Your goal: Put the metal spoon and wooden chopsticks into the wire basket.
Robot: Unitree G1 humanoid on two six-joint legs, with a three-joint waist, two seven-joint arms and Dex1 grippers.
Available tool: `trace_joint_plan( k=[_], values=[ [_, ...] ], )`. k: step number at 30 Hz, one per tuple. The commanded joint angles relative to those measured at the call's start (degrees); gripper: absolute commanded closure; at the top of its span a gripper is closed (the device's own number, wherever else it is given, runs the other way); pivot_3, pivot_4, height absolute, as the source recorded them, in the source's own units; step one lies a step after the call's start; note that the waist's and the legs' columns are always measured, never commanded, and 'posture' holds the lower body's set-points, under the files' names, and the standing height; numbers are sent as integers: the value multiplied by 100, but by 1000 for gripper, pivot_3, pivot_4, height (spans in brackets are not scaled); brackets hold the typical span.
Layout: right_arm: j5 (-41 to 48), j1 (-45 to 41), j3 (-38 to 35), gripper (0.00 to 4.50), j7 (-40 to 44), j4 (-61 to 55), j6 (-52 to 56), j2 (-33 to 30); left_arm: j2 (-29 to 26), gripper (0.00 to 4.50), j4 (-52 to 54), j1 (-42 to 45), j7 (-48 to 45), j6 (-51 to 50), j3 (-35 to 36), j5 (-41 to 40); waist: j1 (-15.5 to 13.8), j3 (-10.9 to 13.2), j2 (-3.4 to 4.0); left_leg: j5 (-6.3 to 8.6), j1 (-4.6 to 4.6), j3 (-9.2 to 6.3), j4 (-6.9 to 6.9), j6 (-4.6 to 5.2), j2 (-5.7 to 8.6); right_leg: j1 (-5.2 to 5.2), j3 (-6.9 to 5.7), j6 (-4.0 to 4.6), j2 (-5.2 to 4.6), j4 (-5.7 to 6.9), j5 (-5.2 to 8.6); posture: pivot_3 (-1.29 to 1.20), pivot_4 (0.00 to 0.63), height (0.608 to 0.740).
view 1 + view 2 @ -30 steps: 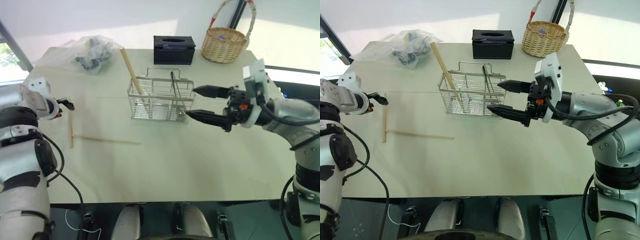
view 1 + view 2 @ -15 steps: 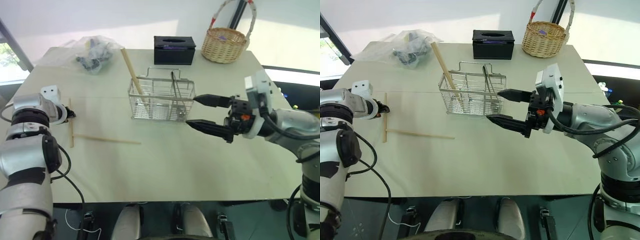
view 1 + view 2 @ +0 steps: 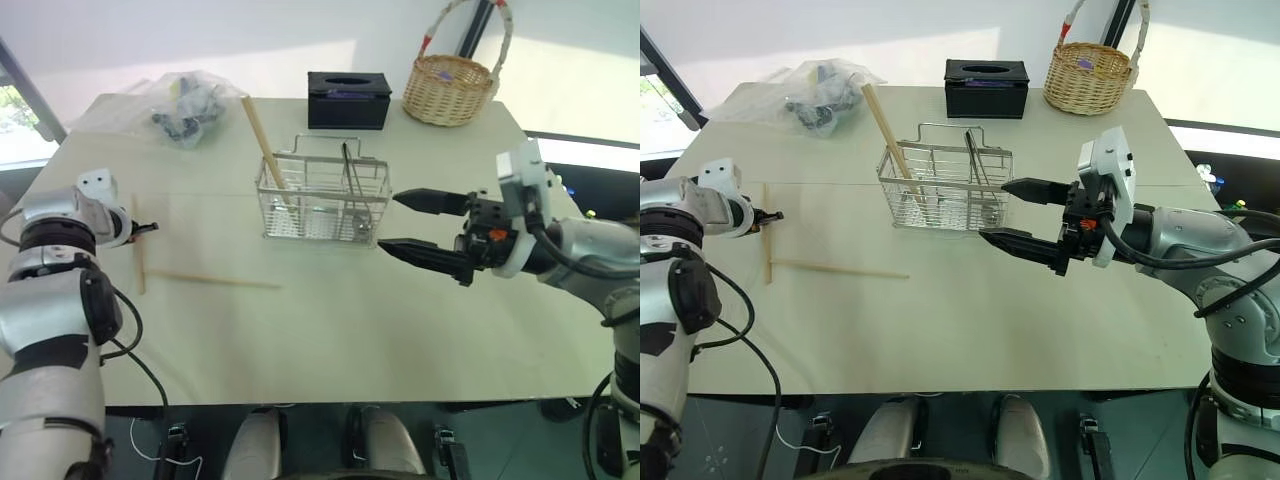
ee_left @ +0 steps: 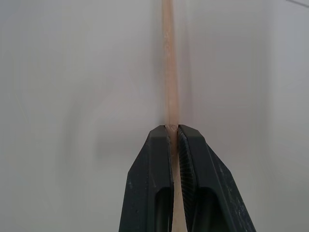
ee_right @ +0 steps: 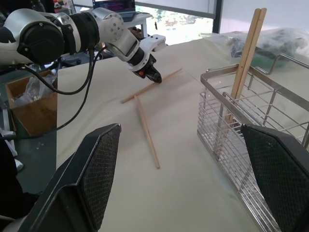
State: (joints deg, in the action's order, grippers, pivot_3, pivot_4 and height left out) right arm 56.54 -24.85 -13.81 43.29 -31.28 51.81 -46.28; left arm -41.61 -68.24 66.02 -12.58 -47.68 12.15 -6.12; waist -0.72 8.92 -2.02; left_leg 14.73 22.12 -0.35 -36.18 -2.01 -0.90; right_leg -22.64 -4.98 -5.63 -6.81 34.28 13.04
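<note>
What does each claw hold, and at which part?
The left claw is shut on one wooden chopstick, near its middle. The right claw is open, holding nothing.

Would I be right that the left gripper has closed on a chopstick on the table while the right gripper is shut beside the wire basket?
Not quite: the right gripper is open beside the wire basket, as the right eye view shows. The left gripper is indeed closed on a chopstick.
</note>
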Motion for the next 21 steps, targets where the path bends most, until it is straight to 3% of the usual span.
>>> trace_joint_plan(
  k=[1,6,10,14,21],
  values=[
    [147,-73,-214,377,-52,-47,-67,-99,-503,4477,906,-11,-406,1041,-401,418,8,3,-9,0,5,0,0,0,-1,-5,0,0,0,0,0,0,150,706],
    [219,-19,-290,377,-126,-62,-31,-128,-672,4477,1544,-128,-319,2637,-204,406,-12,3,-8,0,10,4,4,-1,-2,-10,0,1,-2,-3,-1,0,150,706],
    [306,12,-348,377,-186,-58,12,-178,-194,4477,2562,156,-632,3451,376,-369,-121,-1,-16,0,18,1,-8,0,-1,-6,-1,-2,-6,-7,-3,0,150,706],
    [371,-20,-309,377,-272,-77,25,-194,656,4477,3560,497,-716,3094,919,-1429,-172,-3,-24,0,30,-3,-18,0,0,-3,-3,-9,-6,-10,-8,0,150,706],
    [431,88,-311,377,-467,-197,18,-198,1906,4477,4582,475,-764,2880,490,-1810,-132,-4,-10,1,15,5,-15,5,1,7,-2,-19,-2,-6,-13,0,150,706]
  ],
)
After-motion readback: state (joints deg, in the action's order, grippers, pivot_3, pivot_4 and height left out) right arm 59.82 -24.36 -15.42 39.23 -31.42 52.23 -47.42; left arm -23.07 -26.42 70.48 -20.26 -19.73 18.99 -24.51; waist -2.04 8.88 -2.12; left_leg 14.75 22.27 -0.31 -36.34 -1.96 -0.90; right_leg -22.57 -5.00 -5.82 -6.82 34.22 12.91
